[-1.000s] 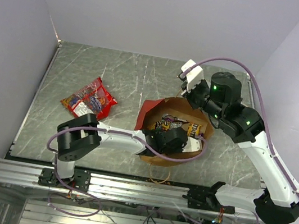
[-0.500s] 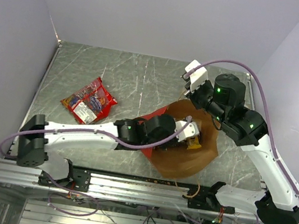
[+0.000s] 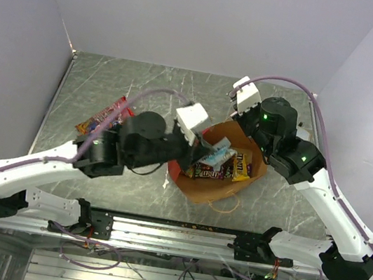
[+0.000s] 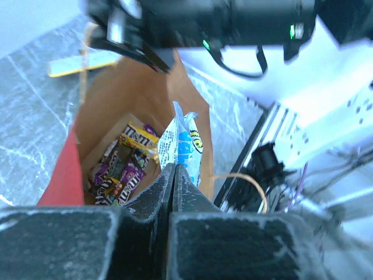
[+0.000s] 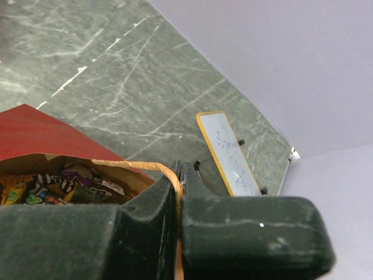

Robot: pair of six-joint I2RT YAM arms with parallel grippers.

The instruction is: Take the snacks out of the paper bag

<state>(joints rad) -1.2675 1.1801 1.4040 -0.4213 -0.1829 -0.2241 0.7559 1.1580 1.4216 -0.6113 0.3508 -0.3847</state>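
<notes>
The paper bag [image 3: 216, 187] stands open-mouthed on the table [image 3: 151, 92], with its red side panel [image 4: 63, 175] on the side facing the left arm. The left gripper [image 4: 173, 175] hangs over the bag's mouth, its jaws clamped together on the lower edge of a silver-blue packet [image 4: 182, 140]. From above, the packet sits inside the outline of the mouth, but I cannot tell whether it clears the rim. On the bag's floor lie yellow and purple packets [image 4: 125, 160], packed close together. At the bag's far rim the right gripper [image 5: 178, 178] is pinched tight on a thin loop handle [image 5: 152, 167]. The near handle [image 3: 222, 204] droops off the bag's front edge. The red chip bag [image 3: 109, 123] lies flat well to the left of the bag, with bare table between them. A white, yellow-edged board [image 5: 227, 153] lies to the right of the bag, apart from it.
</notes>
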